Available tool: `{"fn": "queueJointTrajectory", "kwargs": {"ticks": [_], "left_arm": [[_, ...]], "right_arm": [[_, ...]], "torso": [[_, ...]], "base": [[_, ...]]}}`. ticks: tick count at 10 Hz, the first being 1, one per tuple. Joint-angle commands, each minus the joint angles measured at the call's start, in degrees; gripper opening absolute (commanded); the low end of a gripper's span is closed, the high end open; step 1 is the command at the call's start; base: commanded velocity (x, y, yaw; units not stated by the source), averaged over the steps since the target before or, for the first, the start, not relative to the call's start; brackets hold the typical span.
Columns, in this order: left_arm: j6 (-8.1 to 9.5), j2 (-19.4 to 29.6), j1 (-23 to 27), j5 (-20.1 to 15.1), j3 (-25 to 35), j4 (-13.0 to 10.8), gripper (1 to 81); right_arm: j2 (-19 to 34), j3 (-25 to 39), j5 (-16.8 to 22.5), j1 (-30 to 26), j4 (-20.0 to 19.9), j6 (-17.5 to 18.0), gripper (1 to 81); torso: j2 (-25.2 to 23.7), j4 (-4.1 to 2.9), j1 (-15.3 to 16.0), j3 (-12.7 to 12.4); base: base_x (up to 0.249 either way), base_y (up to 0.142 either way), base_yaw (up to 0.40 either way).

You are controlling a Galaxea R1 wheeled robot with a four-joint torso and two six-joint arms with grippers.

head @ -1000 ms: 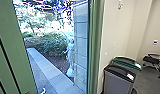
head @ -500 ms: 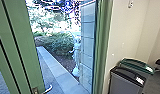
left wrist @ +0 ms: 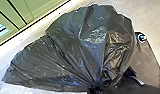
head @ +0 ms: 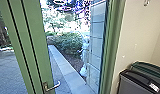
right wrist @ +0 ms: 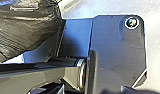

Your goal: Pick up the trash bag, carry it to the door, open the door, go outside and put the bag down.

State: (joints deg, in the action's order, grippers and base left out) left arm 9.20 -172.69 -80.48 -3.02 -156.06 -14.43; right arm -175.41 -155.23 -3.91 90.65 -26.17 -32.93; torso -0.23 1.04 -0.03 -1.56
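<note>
Blk trash bag is pinched by gathered neck in L gripper, its bulk fanned out from the jaws, long axis running away from the neck; L arm is nearer the neck. R gripper is seen w/ jaws spread, bag near but apart. Beyond, green door, w/ handle, is swung ajar; gap is left to handle's R, where bag's bulk must be cleared. 2 bins are set by wall, R. Farther out: paving, shrubs.
</note>
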Motion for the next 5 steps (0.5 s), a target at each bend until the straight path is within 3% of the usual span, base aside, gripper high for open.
{"fn": "queueJointTrajectory", "kwargs": {"ticks": [1,5], "left_arm": [[-0.24,0.24,4.06,-2.43,-0.12,-0.6,1.0],[-0.24,0.15,4.15,-2.43,-0.12,-0.6,1.0]], "right_arm": [[-0.4,0.29,3.74,-2.53,0.51,-0.38,81.1],[-0.32,0.21,3.74,-2.53,0.51,-0.38,81.1]], "torso": [[0.0,0.0,0.03,0.0],[0.0,0.0,0.03,0.0]], "base": [[0.0,0.0,0.285],[0.0,0.0,0.285]]}}
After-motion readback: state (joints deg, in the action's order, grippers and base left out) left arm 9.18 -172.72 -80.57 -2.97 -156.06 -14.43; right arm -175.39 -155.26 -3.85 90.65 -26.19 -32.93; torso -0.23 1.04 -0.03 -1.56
